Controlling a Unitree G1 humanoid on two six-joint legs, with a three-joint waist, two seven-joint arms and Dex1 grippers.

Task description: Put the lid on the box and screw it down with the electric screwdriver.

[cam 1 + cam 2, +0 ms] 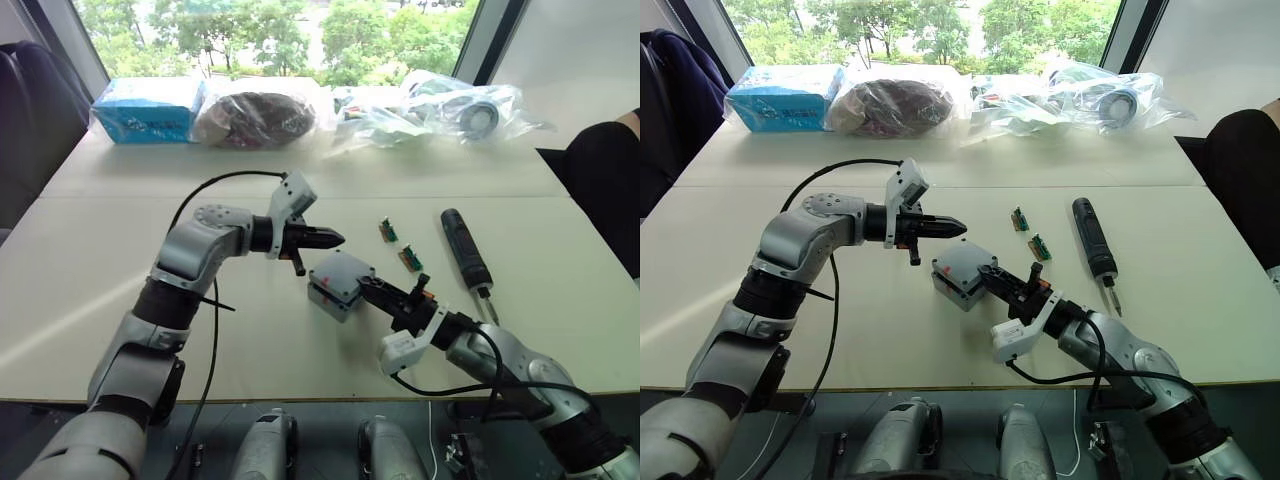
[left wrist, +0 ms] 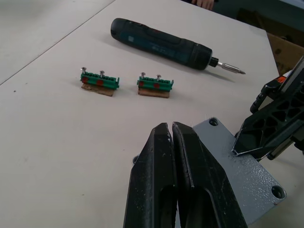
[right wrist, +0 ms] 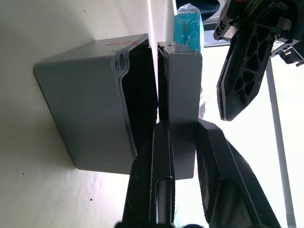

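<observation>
Gripping the lid (image 3: 182, 90) by its edge, the right gripper (image 1: 375, 288) has it pinched just over the box (image 3: 90, 107), not quite seated, mid-table. Left gripper (image 1: 330, 238) hovers right beside them with fingers pressed together, and the electric screwdriver (image 1: 466, 250) lies off to the right

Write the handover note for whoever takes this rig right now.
Right gripper: shut on the flat square grey plastic lid, held over the grey plastic box with a gap still between them.
Left gripper: shut, empty, hovering beside the box.
Long black electric screwdriver: lying untouched on the white table, beyond two small green terminal blocks.
Done: lid picked up and brought to the box.
Left: seat the lid, fetch the screwdriver, drive the screws.
</observation>
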